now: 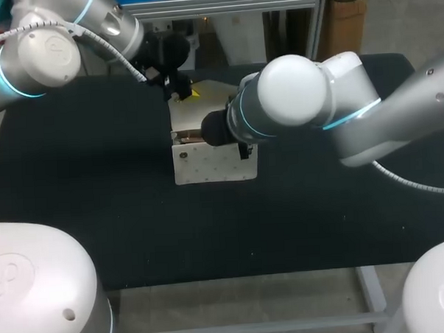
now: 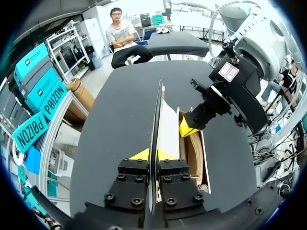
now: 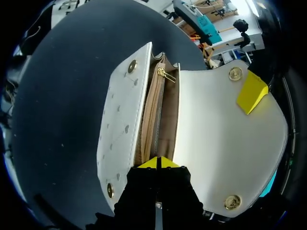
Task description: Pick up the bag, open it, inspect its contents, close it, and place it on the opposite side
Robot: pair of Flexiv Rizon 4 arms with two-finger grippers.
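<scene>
The left tool [image 2: 152,154] is clamped on the raised flap [image 2: 157,115] of the bag [image 1: 214,163]. The flap runs edge-on between its two yellow tips, one tip on each face. The left arm [image 1: 40,60] comes in from the far left corner of the worktop [image 1: 98,209], bent at the elbow, with its tool at the bag's far side. The white, dotted bag stands near the middle of the dark worktop, its front panel towards the near edge and its mouth open. The right arm [image 1: 367,123] enters from the right and reaches in to the middle. Its bulky wrist hangs over the bag's right rear corner, and its tool [image 3: 156,163] points down at the opening. That tool's yellow tips are pressed close together, with only a thin slit between them (whether any lining is caught there I cannot tell). They sit just over the tan interior. From the right wrist, the tan lining shows between the front panel and the turned-back flap, with a gold zip pull [image 3: 165,74] near the end of the mouth away from the tool. Gold snaps [image 3: 235,73] sit at the flap's corners, and one yellow tip of the left tool lies against the flap's inner face beside one of them. From the left wrist, the right tool's yellow tip is at the bag's mouth, just beside the flap.
</scene>
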